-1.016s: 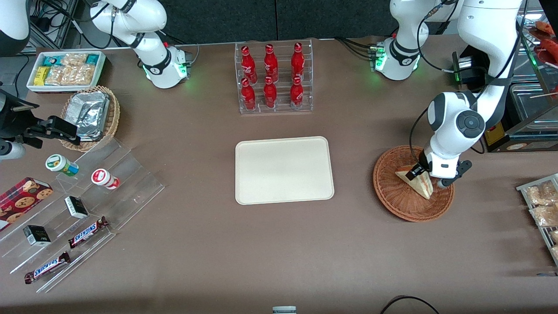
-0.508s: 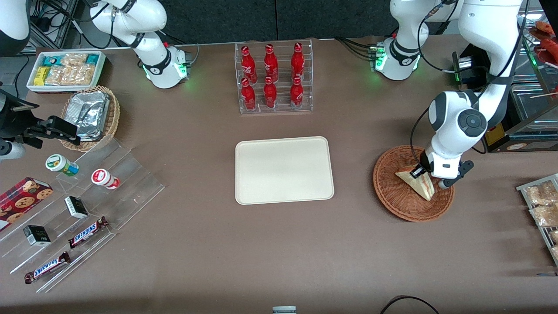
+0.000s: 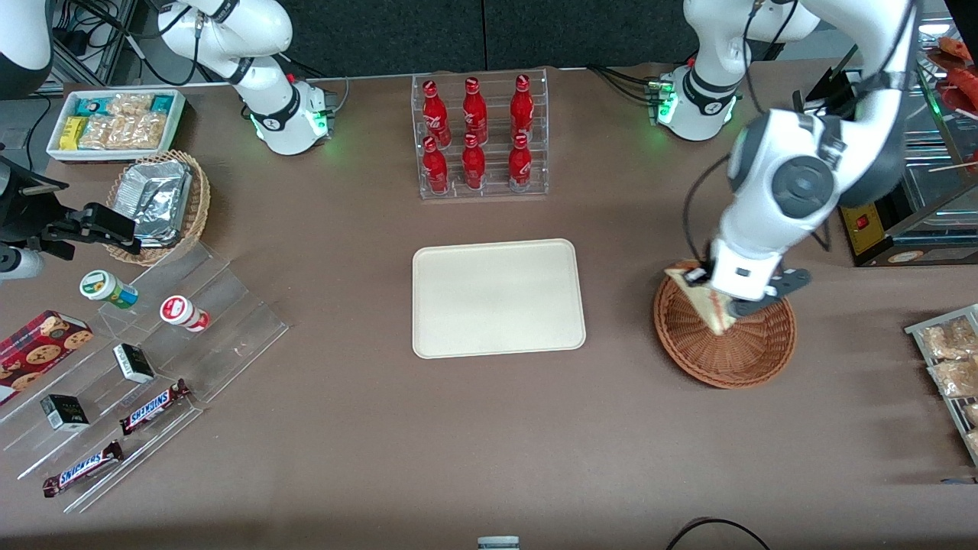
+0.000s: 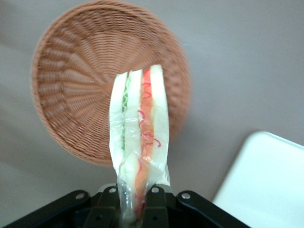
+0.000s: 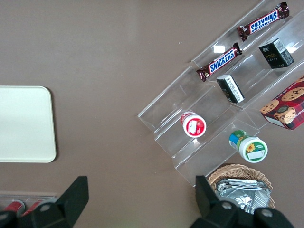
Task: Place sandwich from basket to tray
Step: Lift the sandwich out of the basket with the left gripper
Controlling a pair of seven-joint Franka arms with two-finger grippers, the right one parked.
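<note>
Front view is showing you the change: a second ago the sandwich (image 3: 703,302) was lying in the basket (image 3: 752,363) with the gripper (image 3: 718,299) low over it, and now the arm is standing higher and the sandwich is riding up with it, shifted toward the basket's rim on the tray's side. The basket itself is sitting where it was, now with nothing in it.

Left wrist view is confirming the hold for you. The fingers (image 4: 107,209) are pinched closed on one end of the sandwich (image 4: 140,142), which is sticking out from them with its cut edge of red and green filling facing the camera. The basket (image 4: 80,95) is lying well below it on the brown surface (image 4: 247,57), and a corner of the tray (image 4: 266,185) is already coming into sight.

So, as you are reading it, the lift is done and the carry is starting. The tray (image 3: 497,298) is lying bare toward the middle of the surface (image 3: 489,443), apart from the basket, so you are looking at a short sideways move and then a lowering. The grip is at one end only, so the soft bread may be sagging or slipping; you are best keeping the transfer smooth.
</note>
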